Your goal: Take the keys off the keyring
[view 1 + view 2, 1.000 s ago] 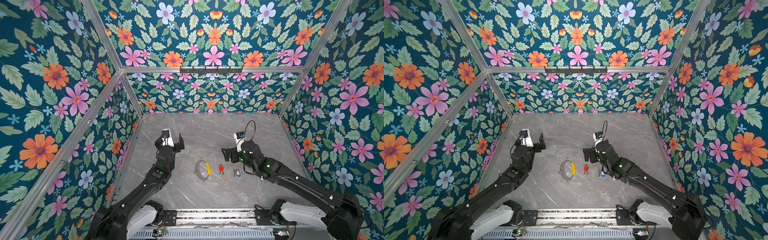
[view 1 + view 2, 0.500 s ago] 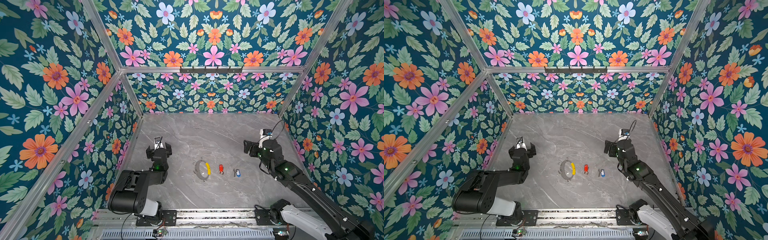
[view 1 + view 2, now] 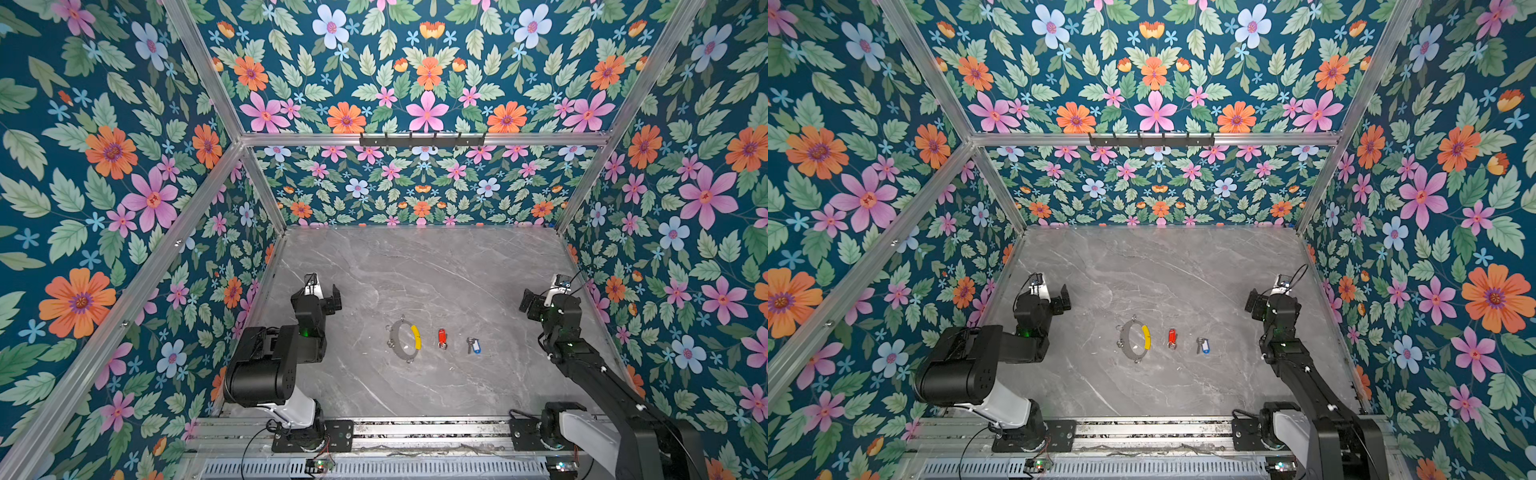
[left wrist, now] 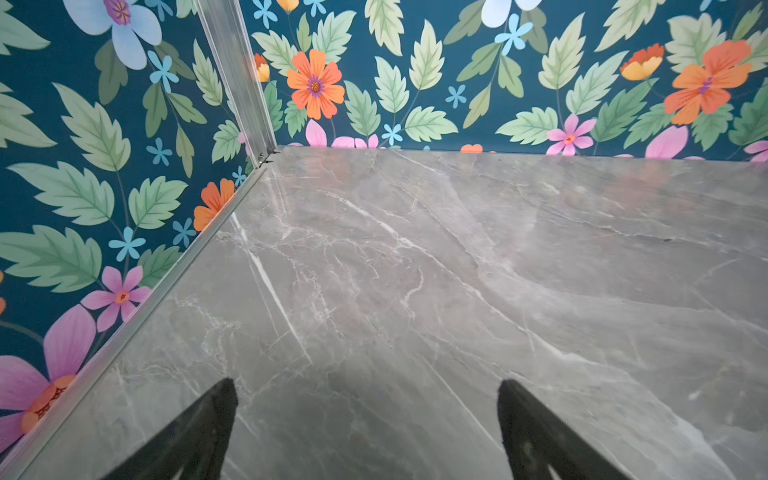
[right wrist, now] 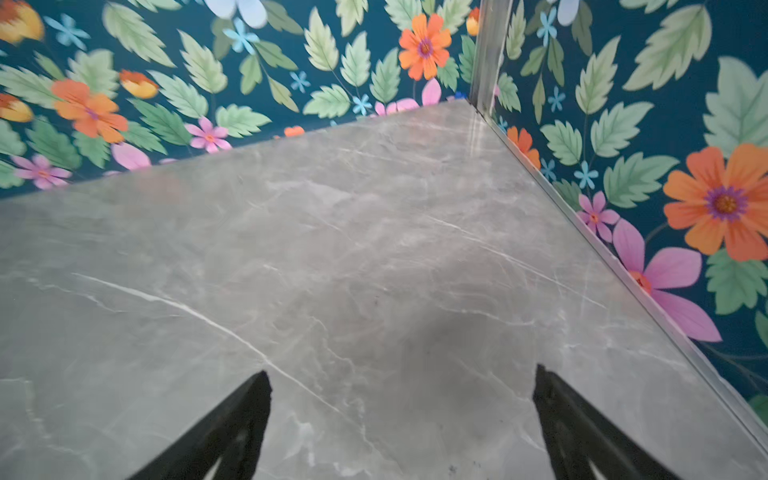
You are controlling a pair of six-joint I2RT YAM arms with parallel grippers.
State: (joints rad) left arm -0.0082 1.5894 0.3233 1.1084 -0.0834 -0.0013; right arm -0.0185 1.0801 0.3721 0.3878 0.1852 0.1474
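Removal looked finished: in both top views the keyring (image 3: 416, 336) (image 3: 1145, 336) lay flat on the grey surface (image 3: 415, 270) in the lower middle of the frame, and the keys lay loose to its right. The red-tagged key (image 3: 441, 337) (image 3: 1171, 337) was near the hoop but apart from it. The blue-tagged key (image 3: 474, 346) (image 3: 1203, 346) sat farther right, apart from both. The small split rings (image 3: 391, 343) around the hoop's edge seemed to carry nothing, though they were too small to be sure. By that reading no detaching step was left. The next move called only for a check that nothing hung on those rings, and for keeping both arms clear of the three pieces so none was knocked out of place. The left arm (image 3: 307, 332) stood at the left edge of the surface, close to the flowered wall, and the right arm (image 3: 582, 357) at the right edge, each well apart from the hoop and the keys. The left jaws were spread wide in the left wrist view, with only bare marble between the two dark tips; they held and touched nothing. The right jaws were equally wide in the right wrist view, again over bare surface, empty and clear of everything.
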